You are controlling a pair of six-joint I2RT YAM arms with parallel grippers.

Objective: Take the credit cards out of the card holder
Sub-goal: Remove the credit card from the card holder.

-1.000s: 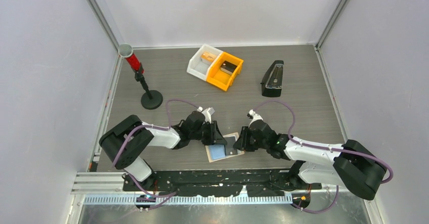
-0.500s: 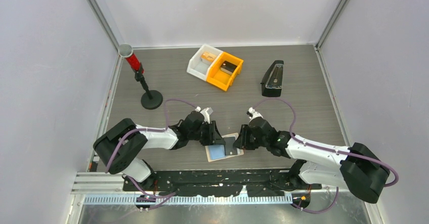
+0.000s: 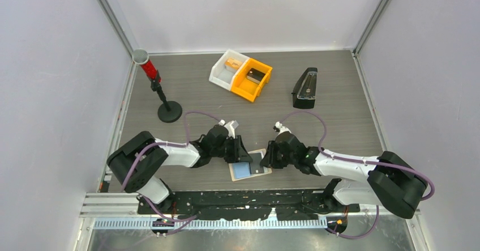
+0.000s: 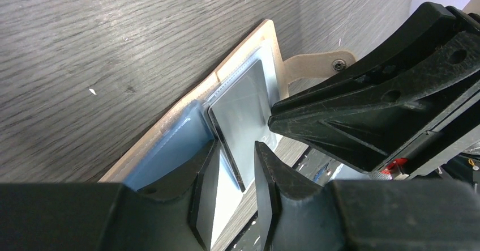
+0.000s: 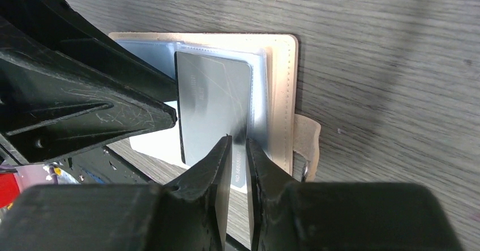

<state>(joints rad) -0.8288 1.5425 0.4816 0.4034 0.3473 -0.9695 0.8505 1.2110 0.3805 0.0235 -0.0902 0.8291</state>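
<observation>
The tan card holder [image 3: 249, 177] lies open near the table's front edge, between both grippers. A light blue lining shows on its left half. In the left wrist view a silvery grey card [image 4: 243, 103] lies over the blue lining of the holder [image 4: 192, 92]. My left gripper [image 4: 235, 174] is open, and the grey card's dark edge lies between its fingers without being pinched. My right gripper [image 5: 239, 149] stands over the grey card's [image 5: 212, 98] near right corner. Its jaws leave a narrow gap in which the card's printed face shows. The holder's tab [image 5: 305, 137] sticks out beside it.
At the back stand a white bin [image 3: 226, 69] and an orange bin [image 3: 252, 79] side by side. A black wedge-shaped case [image 3: 305, 88] sits at the back right. A red and black stand [image 3: 155, 86] is at the back left. The black rail [image 3: 243, 197] runs just before the holder.
The right gripper's jaws have narrowed over the grey card's corner. Both arms have shifted only slightly, and the holder stays where it was.
</observation>
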